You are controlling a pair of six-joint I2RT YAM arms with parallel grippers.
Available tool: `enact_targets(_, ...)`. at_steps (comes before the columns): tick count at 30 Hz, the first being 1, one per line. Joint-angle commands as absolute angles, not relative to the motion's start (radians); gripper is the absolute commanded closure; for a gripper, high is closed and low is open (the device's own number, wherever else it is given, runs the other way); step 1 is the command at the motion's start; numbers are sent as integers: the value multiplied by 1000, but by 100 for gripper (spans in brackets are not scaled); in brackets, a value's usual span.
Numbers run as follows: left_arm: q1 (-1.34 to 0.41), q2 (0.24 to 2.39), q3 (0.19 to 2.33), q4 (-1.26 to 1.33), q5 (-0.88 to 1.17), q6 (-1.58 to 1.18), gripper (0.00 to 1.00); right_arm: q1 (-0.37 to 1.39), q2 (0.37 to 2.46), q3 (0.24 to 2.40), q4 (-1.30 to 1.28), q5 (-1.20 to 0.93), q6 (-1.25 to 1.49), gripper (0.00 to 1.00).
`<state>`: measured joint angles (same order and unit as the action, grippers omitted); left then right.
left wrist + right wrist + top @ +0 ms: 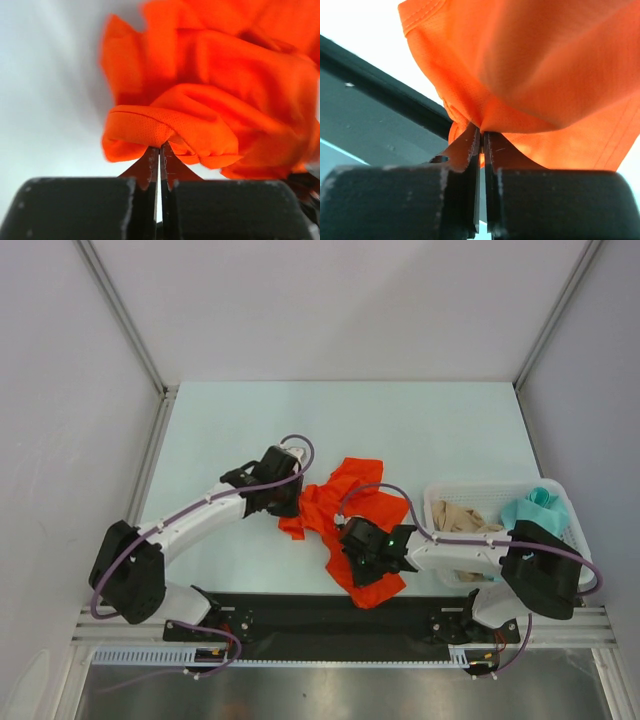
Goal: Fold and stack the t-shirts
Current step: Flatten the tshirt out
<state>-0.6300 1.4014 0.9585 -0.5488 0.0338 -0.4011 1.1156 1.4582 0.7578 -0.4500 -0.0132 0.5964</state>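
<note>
Hard to read much of the orange t-shirt [352,508]. It's a crumpled heap on the table [350,420] between the two arms, toward the near edge, and I can't pick out a collar or sleeves anywhere. Its lower end reaches about to the black strip [300,612] along the front. The left gripper [160,150] has its fingers pressed together on a hemmed fold at the heap's left side. The wrist view shows only bunched, blurry cloth beyond that. The right gripper [481,132] is likewise pinched tight on a gather of orange fabric at the lower part of the shirt, and from above its black body covers that spot completely. I can't tell whether either pinched bit is off the table. Off to the right sits a white mesh basket [490,486] with the beige t-shirt [462,516] and the teal t-shirt [535,508] in it – the right arm lies across its front, so the basket's near side and part of the beige one are hidden.
</note>
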Motion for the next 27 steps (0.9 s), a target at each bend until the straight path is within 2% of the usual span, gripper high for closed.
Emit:
enact_targets(1, -575, 1390, 1069, -639, -191, -416, 100, 1108, 1436, 799, -348, -95, 551, 100)
enact_targets(6, -534, 1278, 1227, -712, -319, -380, 100, 1101, 1465, 989, -412, -143, 477, 100)
enact_targets(11, -534, 1181, 1364, -793, -374, -388, 100, 1027, 1367, 1159, -563, -118, 430, 100)
enact_targets(14, -534, 1103, 1440, -850, -478, -397, 100, 996, 1299, 1257, -554, -268, 394, 100)
enact_targets(18, -532, 970, 1567, -864, -615, -385, 100, 1029, 1316, 1437, -515, -494, 393, 100)
enact_targets(23, -534, 885, 1664, -764, -664, -270, 100, 1040, 1348, 1626, -583, -578, 364, 100)
enact_targets(27, -532, 897, 1774, -654, -703, -160, 100, 1037, 1330, 1655, -474, -690, 431, 100)
